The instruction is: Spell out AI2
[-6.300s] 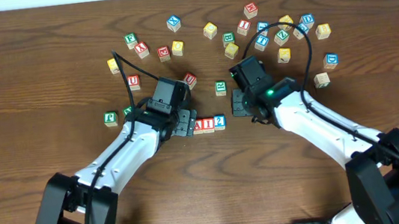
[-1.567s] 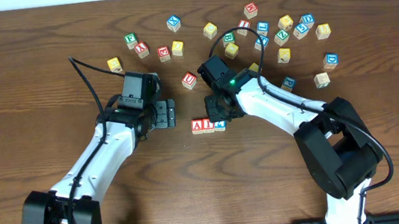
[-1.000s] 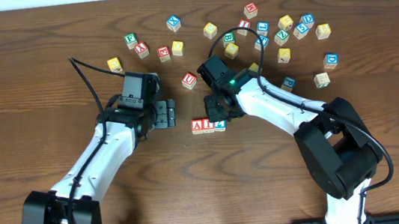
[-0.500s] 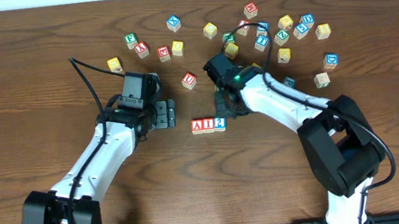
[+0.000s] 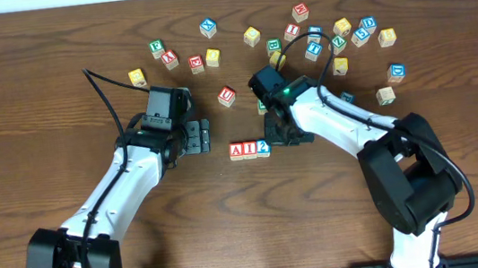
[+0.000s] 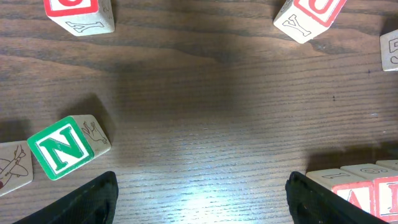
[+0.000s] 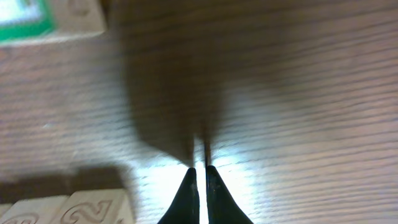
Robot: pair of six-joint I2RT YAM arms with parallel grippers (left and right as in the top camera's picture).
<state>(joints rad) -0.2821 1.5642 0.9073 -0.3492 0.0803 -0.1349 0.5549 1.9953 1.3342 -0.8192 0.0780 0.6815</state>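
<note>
Three wooden cubes stand in a touching row at mid-table: the red A (image 5: 235, 151), the red I (image 5: 249, 149) and the blue 2 (image 5: 263, 147). My right gripper (image 5: 276, 137) is shut and empty, its tips low over the wood just right of the 2. The right wrist view shows its shut tips (image 7: 199, 185) with the row's end cube (image 7: 93, 208) at lower left. My left gripper (image 5: 203, 139) stands open and empty, a short way left of the A. From the left wrist, the A (image 6: 357, 190) shows past the right finger (image 6: 314, 200).
Many loose letter cubes lie scattered across the back of the table (image 5: 342, 32). A red U cube (image 5: 227, 96) and a green cube (image 5: 262, 106) lie just behind the row. A green N cube (image 6: 62, 148) sits near my left gripper's left finger.
My right gripper has swung from just behind the row to the right of the 2, staying shut. The 2 now sits square in line. The left arm is still.
</note>
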